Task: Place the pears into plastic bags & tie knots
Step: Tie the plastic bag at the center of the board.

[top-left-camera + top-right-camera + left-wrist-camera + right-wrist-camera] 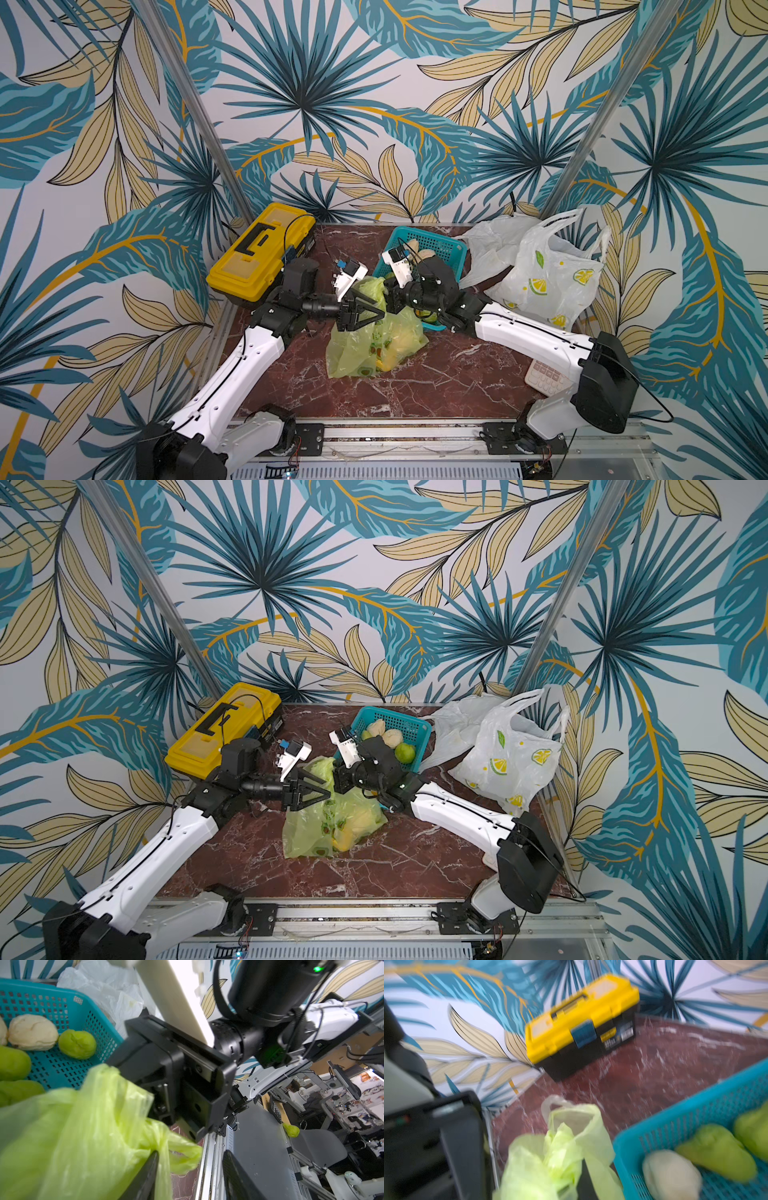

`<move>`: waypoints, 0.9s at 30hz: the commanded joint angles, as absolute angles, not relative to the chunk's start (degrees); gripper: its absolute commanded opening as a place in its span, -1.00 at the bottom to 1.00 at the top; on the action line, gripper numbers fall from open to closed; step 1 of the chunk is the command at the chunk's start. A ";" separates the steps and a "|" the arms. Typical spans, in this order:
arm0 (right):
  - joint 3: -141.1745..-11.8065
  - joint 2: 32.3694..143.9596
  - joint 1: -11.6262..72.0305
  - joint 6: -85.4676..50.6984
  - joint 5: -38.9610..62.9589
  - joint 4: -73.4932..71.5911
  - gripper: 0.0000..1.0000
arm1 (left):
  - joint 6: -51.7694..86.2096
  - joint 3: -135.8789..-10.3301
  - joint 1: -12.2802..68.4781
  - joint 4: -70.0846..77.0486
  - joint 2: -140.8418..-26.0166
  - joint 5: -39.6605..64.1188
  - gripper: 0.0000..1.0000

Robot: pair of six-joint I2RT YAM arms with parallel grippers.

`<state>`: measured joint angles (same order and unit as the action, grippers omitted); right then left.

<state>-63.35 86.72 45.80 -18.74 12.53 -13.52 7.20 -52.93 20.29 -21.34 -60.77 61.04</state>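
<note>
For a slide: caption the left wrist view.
Open left gripper straddling the handle of a translucent lime-green plastic bag; green, cream pears in teal mesh basket.

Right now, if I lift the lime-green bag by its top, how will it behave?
Likely floppy: the lime-green bag is thin, crumpled film. Probably bottom-heavy: pears show through low inside, so it should sag and swing. Its handle loop may stretch.

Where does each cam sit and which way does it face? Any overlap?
Top views: stereo pair high behind the robot, looking down and forward at the marble table; left arm, right arm, left gripper, right gripper.
Left wrist: faces the right gripper and teal basket; own fingers apart.
Right wrist: blurred, faces the yellow toolbox; own finger barely shows.
Shared: all show the lime-green bag; both wrists show pears in the basket.
</note>
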 commanded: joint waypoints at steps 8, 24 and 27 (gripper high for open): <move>-54.36 96.56 45.53 -21.19 14.14 -55.33 -1.00 | 10.38 -57.34 12.68 -24.16 -54.48 58.99 0.06; -54.93 98.70 45.27 -16.60 13.38 -57.89 -1.00 | 8.83 -51.05 6.42 -24.66 -57.95 42.73 0.50; -56.87 99.57 45.25 -18.16 13.72 -58.80 -1.00 | 10.83 -45.57 9.93 -21.34 -55.55 43.01 0.30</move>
